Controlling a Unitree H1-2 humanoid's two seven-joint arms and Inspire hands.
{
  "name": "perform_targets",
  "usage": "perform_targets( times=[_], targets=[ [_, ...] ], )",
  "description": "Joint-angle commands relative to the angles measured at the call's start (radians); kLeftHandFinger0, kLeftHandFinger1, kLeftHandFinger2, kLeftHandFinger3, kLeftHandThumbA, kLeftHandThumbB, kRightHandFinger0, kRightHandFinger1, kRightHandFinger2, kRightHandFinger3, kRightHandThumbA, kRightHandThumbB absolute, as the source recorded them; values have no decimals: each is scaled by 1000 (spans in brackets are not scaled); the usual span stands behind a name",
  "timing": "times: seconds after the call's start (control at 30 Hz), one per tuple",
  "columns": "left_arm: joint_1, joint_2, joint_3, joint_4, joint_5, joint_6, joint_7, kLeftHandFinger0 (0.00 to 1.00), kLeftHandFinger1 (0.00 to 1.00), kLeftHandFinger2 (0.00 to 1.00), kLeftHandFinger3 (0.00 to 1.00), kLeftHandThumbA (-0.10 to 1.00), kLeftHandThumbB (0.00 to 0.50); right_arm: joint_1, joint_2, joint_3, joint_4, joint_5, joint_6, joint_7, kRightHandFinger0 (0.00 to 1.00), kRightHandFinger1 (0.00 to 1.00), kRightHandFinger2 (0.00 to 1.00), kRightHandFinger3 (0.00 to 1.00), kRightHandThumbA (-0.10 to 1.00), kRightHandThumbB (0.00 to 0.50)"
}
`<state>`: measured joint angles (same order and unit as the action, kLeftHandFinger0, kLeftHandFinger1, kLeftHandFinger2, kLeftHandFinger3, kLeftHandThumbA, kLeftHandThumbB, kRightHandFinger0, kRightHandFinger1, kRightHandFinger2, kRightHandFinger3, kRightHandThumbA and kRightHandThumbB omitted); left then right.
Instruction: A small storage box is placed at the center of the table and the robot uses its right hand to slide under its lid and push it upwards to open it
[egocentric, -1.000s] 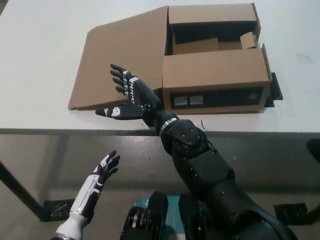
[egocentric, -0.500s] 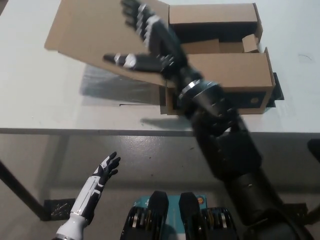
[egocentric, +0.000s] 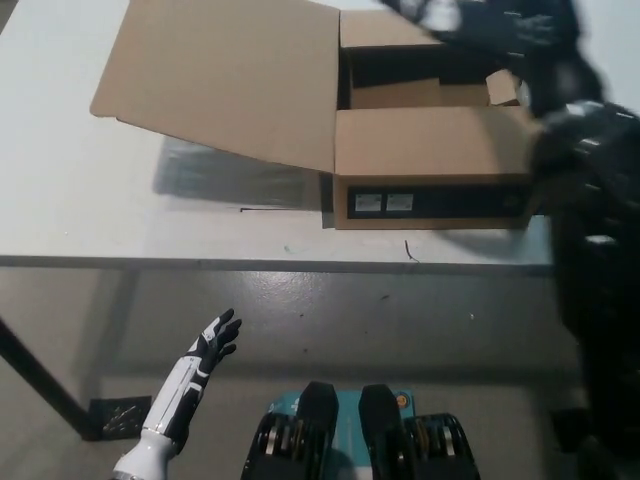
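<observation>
A single head-mounted camera is looking steeply down from above the near edge of the white table (egocentric: 80, 190). It is framing the cardboard box (egocentric: 430, 165) at upper centre from moderate range, with floor (egocentric: 330, 310) showing below the table edge.

no legible text anywhere. storage box (egocentric: 430, 150) front wall has a dark strip w/ two small white labels (egocentric: 384, 203), print too small to read. small dark marks on the surface (egocentric: 80, 200) near its front edge, not readable as characters.
</observation>
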<state>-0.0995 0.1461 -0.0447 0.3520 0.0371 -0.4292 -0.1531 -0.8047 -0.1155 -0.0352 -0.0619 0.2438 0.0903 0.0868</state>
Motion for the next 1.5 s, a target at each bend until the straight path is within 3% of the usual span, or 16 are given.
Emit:
perform_targets(
  times=[0.0,0.03,0.13,0.2,0.3,0.33,0.47,0.5,0.6,0.63,0.77,0.93,1.13,1.23,1.33,1.47],
  targets=[
    [11,4,-15,-49,16,-41,10,1000,1000,1000,1000,1000,500,307,-266,-258,-887,213,26,-79,1000,1000,1000,1000,1000,422],
    [11,4,-16,-49,7,-41,1,1000,1000,1000,1000,1000,500,432,-258,-252,-888,194,-70,-43,1000,1000,1000,1000,1000,406],
    [-8,5,-20,-33,12,-41,0,1000,1000,1000,1000,1000,500,656,-197,-216,-888,110,-224,29,1000,1000,1000,1000,1000,401],
    [-10,6,-19,-33,17,-41,6,1000,1000,1000,1000,1000,500,813,-144,-166,-888,34,-291,62,1000,1000,1000,1000,1000,385],
    [-12,9,-16,-28,17,-41,8,1000,1000,1000,1000,1000,500,894,-118,-135,-854,7,-336,78,1000,1000,1000,1000,1000,414],
    [-9,11,-15,-28,18,-41,9,1000,1000,1000,1000,1000,500,936,-102,-120,-793,4,-407,92,1000,1000,1000,1000,1000,397],
    [-13,13,-14,-25,12,-41,3,1000,1000,1000,1000,1000,500,1026,-39,-68,-712,36,-446,80,1000,1000,1000,1000,1000,347],
    [-15,14,-15,-23,15,-41,5,1000,1000,1000,1000,1000,500,1043,-28,-57,-693,7,-438,74,1000,1000,1000,1000,1000,395],
    [-14,15,-16,-24,20,-41,7,1000,1000,1000,1000,1000,500,1094,-30,-17,-631,-6,-416,97,1000,1000,1000,1000,1000,404],
    [-13,16,-16,-22,13,-41,1,1000,1000,1000,1000,1000,500,1101,-26,-8,-564,-43,-457,105,1000,1000,1000,1000,1000,355],
    [-12,15,-15,-17,1,-41,-4,1000,1000,1000,1000,1000,500,1092,-5,18,-398,-50,-494,105,1000,1000,1000,1000,1000,256],
    [-12,13,-16,-14,3,-41,0,1000,1000,1000,1000,1000,500,1061,24,19,-240,-131,-471,53,1000,1000,1000,1000,1000,363],
    [-14,8,-16,-9,-6,-41,0,1000,1000,1000,1000,1000,500,1024,21,11,-62,-154,-488,43,1000,1000,1000,1000,1000,402],
    [-3,10,-15,-14,-14,-41,-6,1000,1000,1000,1000,1000,500,1018,17,12,-20,-130,-493,54,1000,1000,1000,1000,1000,384],
    [2,11,-17,-12,6,-41,8,1000,1000,1000,1000,1000,500,1010,10,13,6,-119,-484,60,1000,1000,1000,1000,1000,437],
    [9,12,-17,-14,15,-41,18,1000,1000,1000,1000,1000,500,1011,14,21,26,-79,-484,78,1000,1000,1000,1000,1000,422]
  ],
)
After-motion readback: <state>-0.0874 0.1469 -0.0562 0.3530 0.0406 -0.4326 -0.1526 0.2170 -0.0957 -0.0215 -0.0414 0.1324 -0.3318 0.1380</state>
